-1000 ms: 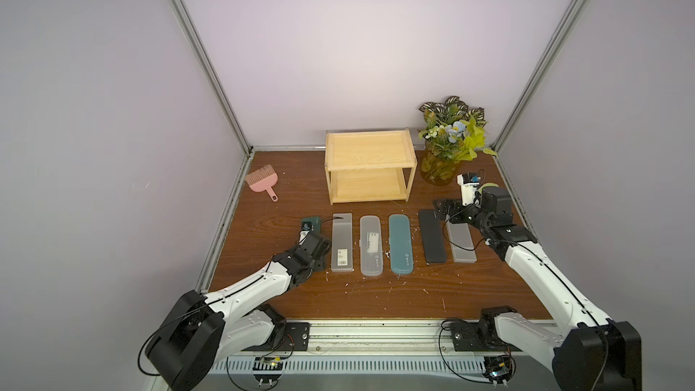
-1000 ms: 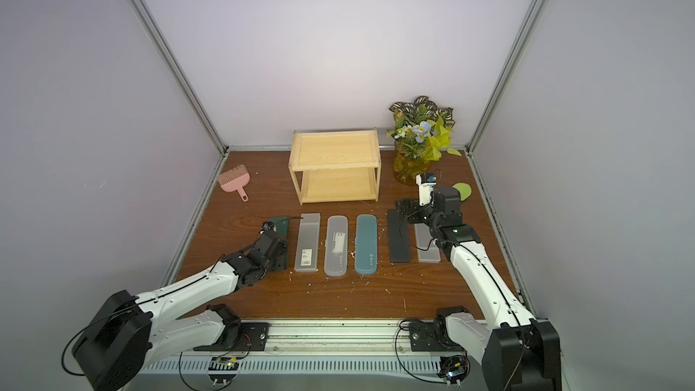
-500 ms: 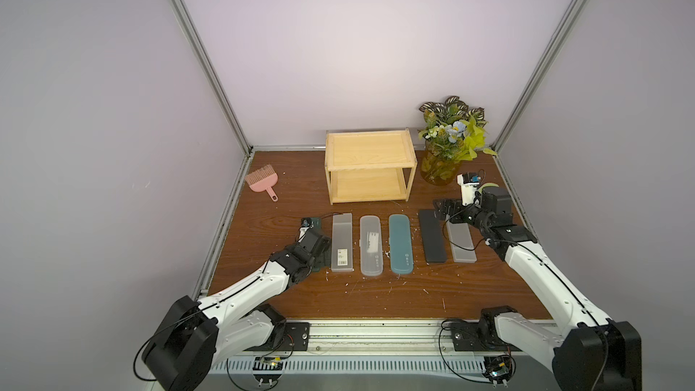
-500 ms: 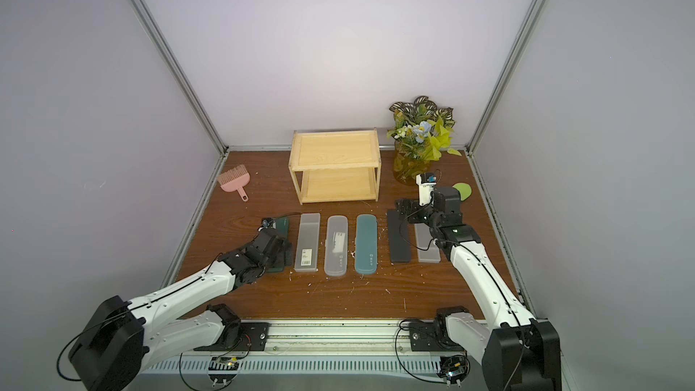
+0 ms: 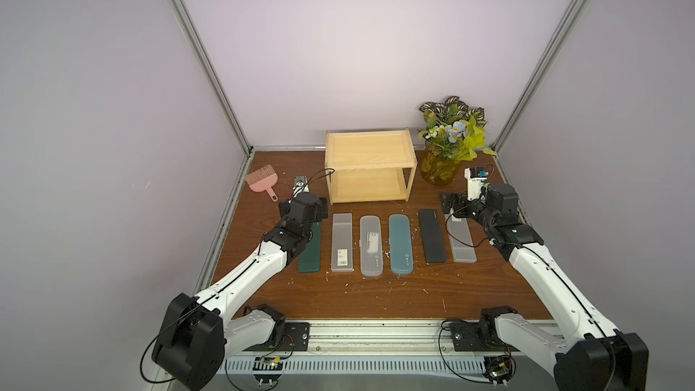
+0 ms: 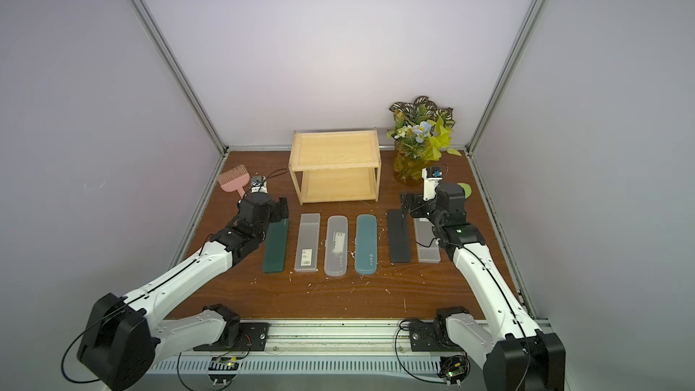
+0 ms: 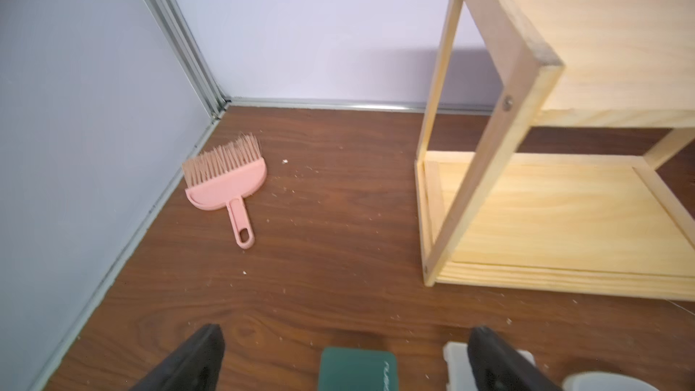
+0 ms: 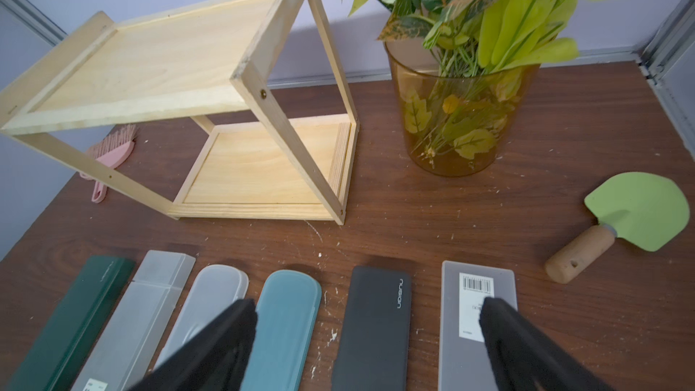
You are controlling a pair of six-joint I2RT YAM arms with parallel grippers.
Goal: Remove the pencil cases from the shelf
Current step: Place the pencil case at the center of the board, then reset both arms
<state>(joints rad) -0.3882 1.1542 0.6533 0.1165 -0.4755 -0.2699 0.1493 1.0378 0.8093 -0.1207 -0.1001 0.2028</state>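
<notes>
Several pencil cases lie side by side on the table in front of the shelf [image 5: 370, 152], whose two tiers are bare. From the left they are dark green [image 5: 310, 253], frosted grey [image 5: 342, 242], clear [image 5: 371, 246], teal [image 5: 401, 244], black [image 5: 432, 235] and frosted grey [image 5: 462, 244]. My left gripper [image 7: 348, 332] hangs open over the far end of the dark green case [image 7: 357, 368], which lies free below its fingers. My right gripper [image 8: 368, 304] is open above the far ends of the black case [image 8: 376, 325] and the labelled grey case [image 8: 466, 295], holding nothing.
A pink brush [image 5: 261, 180] lies at the back left by the wall. A vase of leaves and flowers [image 5: 447, 148] stands right of the shelf, with a green spatula [image 8: 635, 212] beside it. White crumbs dot the brown table [image 5: 376, 295].
My left gripper has opened and let go of the dark green case, then moved along it toward the shelf. The right arm has risen slightly.
</notes>
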